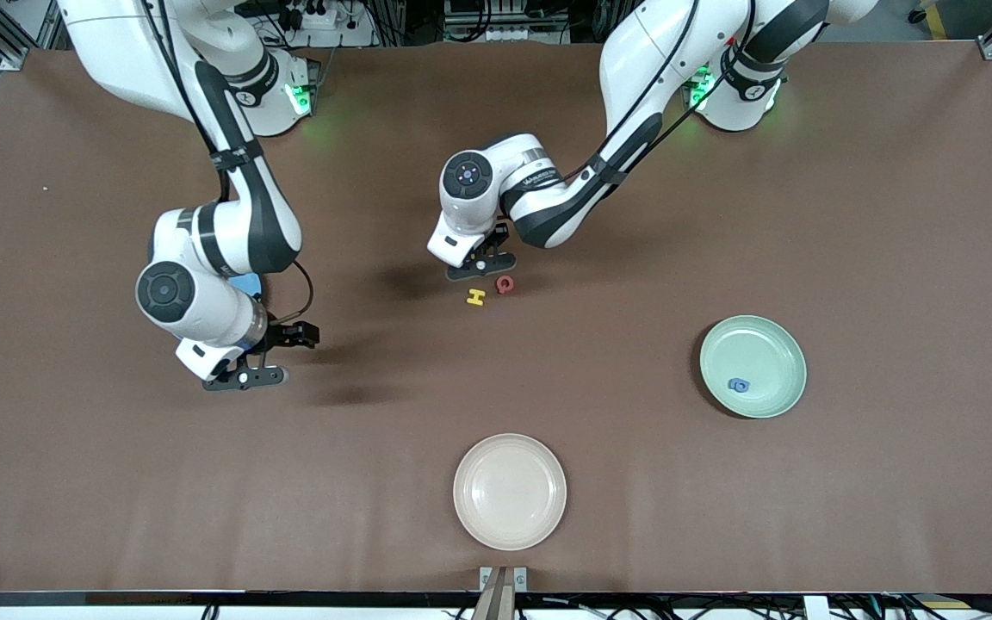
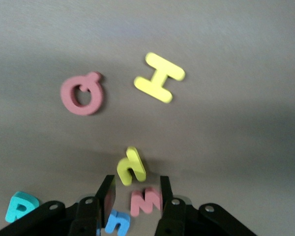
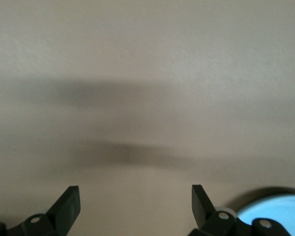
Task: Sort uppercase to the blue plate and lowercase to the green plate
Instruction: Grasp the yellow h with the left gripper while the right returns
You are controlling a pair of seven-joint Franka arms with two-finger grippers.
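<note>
Your left gripper (image 2: 135, 189) hangs low over a cluster of foam letters mid-table, fingers part-spread around a yellow small letter (image 2: 131, 167) without clearly pinching it. A red M (image 2: 145, 201) and blue letter (image 2: 119, 222) crowd beside it; the yellow H (image 1: 475, 297) and red Q (image 1: 505, 284) lie just nearer the front camera. Your right gripper (image 3: 135, 204) hangs spread and empty beside the blue plate (image 3: 275, 214). The green plate (image 1: 753, 366), holding one blue letter (image 1: 738, 385), and a cream plate (image 1: 509, 491) sit well apart amid bare table.

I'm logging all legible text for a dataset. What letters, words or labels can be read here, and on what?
"H": yellow foam letter on the table.
"Q": red foam letter beside it, likely that shape.
"h": small yellow foam letter, seen inverted.
"M": small red foam letter.
Teal letter and blue letter: partly hidden, unreadable.
Printing on the left arm: too small.
</note>
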